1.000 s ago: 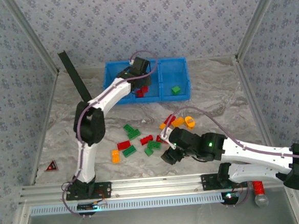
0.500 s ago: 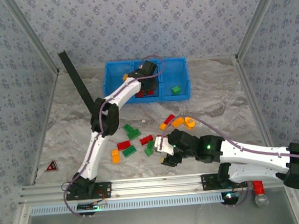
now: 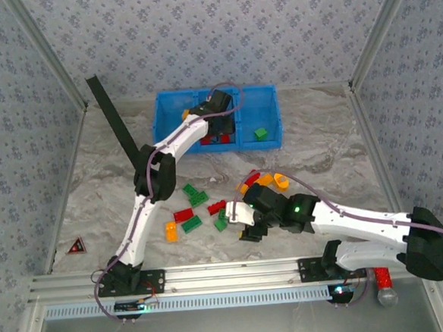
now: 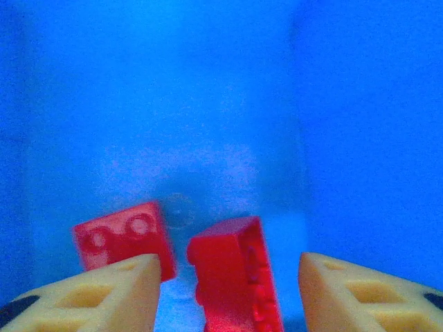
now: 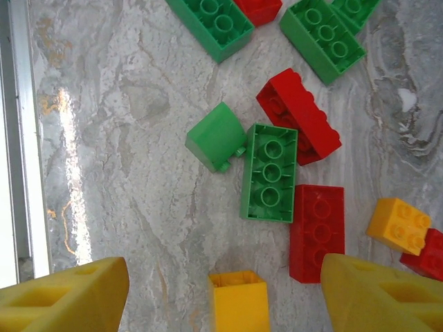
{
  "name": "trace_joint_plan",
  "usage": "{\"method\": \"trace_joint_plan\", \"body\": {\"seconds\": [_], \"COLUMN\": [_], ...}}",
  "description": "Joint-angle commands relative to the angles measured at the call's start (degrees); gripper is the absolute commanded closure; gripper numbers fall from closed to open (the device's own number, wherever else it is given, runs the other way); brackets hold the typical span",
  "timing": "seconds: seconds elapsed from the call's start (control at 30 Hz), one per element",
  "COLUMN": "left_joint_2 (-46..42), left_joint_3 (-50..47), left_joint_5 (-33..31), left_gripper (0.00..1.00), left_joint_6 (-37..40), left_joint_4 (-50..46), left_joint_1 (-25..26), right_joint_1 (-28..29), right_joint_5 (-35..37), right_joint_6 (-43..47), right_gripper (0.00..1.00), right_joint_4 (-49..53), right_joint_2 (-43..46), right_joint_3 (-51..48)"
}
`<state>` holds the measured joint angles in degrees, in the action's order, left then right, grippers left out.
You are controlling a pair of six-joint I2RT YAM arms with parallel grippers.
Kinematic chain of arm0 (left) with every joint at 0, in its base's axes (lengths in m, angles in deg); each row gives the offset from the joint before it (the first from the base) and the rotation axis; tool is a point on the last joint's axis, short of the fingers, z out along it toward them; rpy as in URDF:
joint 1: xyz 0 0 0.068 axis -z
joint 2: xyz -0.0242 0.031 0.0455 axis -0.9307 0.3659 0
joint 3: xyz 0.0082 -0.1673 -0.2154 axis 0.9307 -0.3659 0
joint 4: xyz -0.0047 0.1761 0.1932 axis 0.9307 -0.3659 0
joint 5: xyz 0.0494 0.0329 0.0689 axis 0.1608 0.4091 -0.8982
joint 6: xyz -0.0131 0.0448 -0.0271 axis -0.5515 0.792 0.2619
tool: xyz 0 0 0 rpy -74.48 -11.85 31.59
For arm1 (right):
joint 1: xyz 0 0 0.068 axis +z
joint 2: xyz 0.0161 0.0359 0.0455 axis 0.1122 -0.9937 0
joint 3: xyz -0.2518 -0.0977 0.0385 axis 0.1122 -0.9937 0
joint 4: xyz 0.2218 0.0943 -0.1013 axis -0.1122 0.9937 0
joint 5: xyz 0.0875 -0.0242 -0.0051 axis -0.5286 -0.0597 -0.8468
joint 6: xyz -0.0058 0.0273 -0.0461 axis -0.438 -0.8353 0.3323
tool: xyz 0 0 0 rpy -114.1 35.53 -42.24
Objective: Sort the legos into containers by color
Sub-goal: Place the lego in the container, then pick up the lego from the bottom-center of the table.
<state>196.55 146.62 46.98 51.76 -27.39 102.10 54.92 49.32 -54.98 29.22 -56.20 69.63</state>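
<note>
Both spread: left tool (image 4: 228, 273) in the blue bin (image 4: 346, 104), right tool (image 5: 225, 266) over a yellow brick (image 5: 239, 301); I might bump the green brick (image 5: 268, 173) just beyond it.

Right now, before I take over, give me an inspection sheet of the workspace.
Surface: grey marbled tabletop, no spills seen.
Job's things: blue bin at the far side; red bricks in its middle compartment, one green brick in the right one; loose bricks, red, green and orange, scattered mid-table.
Clutter: black strip leaning far left; red triangle marker near left; red glittery cylinder by the near rail.
Grippers: left gripper open in the middle compartment, a tilted red brick between its fingers, touching neither; right gripper open above the loose bricks, holding nothing.
Cables: purple cables looped along each arm.
Surroundings: patterned wall panels, aluminium frame.
</note>
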Motion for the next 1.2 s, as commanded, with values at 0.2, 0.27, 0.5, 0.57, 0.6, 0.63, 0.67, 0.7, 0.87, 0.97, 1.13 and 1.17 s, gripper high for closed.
{"method": "trace_joint_plan", "body": {"seconds": [0.2,0.27,0.5,0.57,0.6,0.63,0.67,0.7,0.87,0.97,1.13,1.17], "left_joint_2": [-14.52,-17.31,-25.46,-28.45,-30.18,-31.8,-33.72,-35.28,-44.06,-49.71,-58.31,-59.38], "left_joint_3": [-5.65,-7.31,-13.16,-15.91,-18.21,-20.12,-22.04,-23.87,-33.18,-38.19,-42.76,-42.83], "left_joint_5": [0.81,1.1,3.36,3.51,3.7,3.75,3.8,3.8,2.36,1.21,0.42,0.16], "left_gripper": [0.42,0.42,0.41,0.41,0.4,0.4,0.4,0.4,0.39,0.39,0.37,0.36], "left_joint_6": [2.66,3.11,3.94,4.03,3.91,3.86,3.54,3.22,2.8,2.71,2.95,3.28], "left_joint_4": [2.53,3.42,5.37,6.59,7.37,8.09,8.75,9.58,11.74,12.39,12.43,11.91], "left_joint_1": [-1.2,-1.35,-2.0,-2.26,-2.51,-2.83,-3.28,-3.69,-5.25,-6.02,-6.4,-6.4], "right_joint_1": [-0.86,-1.17,-2.45,-2.66,-2.67,-2.82,-2.87,-2.99,-4.04,-4.49,-4.94,-5.06], "right_joint_5": [-3.38,-3.31,-3.94,-4.3,-4.26,-4.09,-3.58,-3.44,-3.36,-3.36,-3.17,-3.17], "right_joint_6": [8.22,9.83,12.48,12.9,13.1,13.27,13.36,13.58,14.27,14.42,14.57,14.6], "right_gripper": [0.29,0.29,0.31,0.33,0.34,0.34,0.35,0.36,0.4,0.43,0.49,0.5], "right_joint_4": [-4.33,-4.57,-5.45,-5.62,-5.6,-5.54,-5.35,-5.16,-3.98,-3.29,-2.85,-2.78], "right_joint_2": [-8.35,-10.03,-15.72,-17.52,-18.49,-19.51,-20.42,-21.19,-24.71,-26.2,-28.15,-28.61], "right_joint_3": [3.32,4.02,6.82,7.6,8.17,8.6,9.16,9.67,11.64,12.34,12.41,12.45]}}
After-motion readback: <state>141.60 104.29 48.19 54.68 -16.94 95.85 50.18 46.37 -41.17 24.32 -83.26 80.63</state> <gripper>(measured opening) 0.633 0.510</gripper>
